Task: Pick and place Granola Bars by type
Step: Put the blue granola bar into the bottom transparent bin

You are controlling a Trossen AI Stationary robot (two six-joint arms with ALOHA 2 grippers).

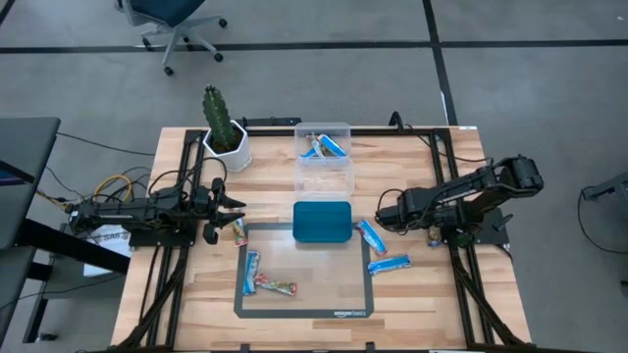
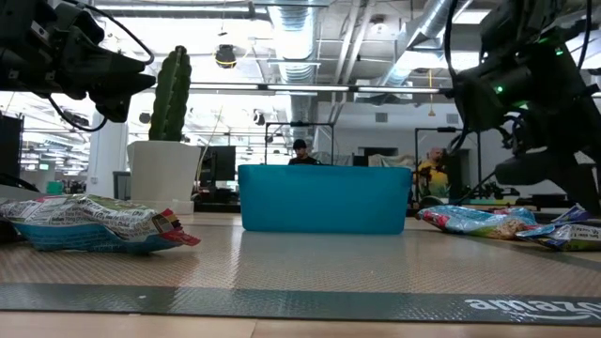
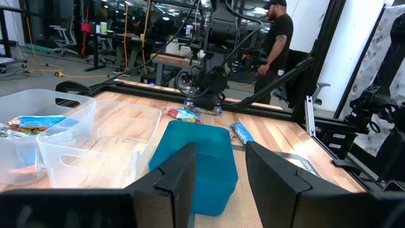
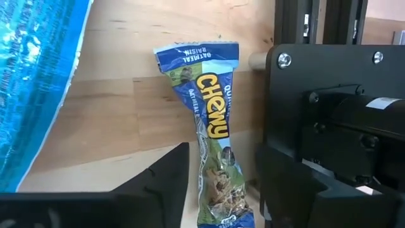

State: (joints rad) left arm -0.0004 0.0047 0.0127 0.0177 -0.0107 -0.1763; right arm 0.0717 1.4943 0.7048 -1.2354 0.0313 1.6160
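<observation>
Granola bars lie scattered on the table. A blue bar and a multicoloured bar rest flat on the grey mat, and another multicoloured bar lies at the mat's far left corner. Two blue bars lie by the mat's right edge. A small blue bar lies by the right arm's base. More bars sit in the clear box. My left gripper is open and raised left of the teal tray. My right gripper is open and low over the table right of the tray.
A potted cactus stands at the far left of the table. The clear box has two compartments, and the near one looks bare. Black frame rails run along both table sides. A person stands beyond the table.
</observation>
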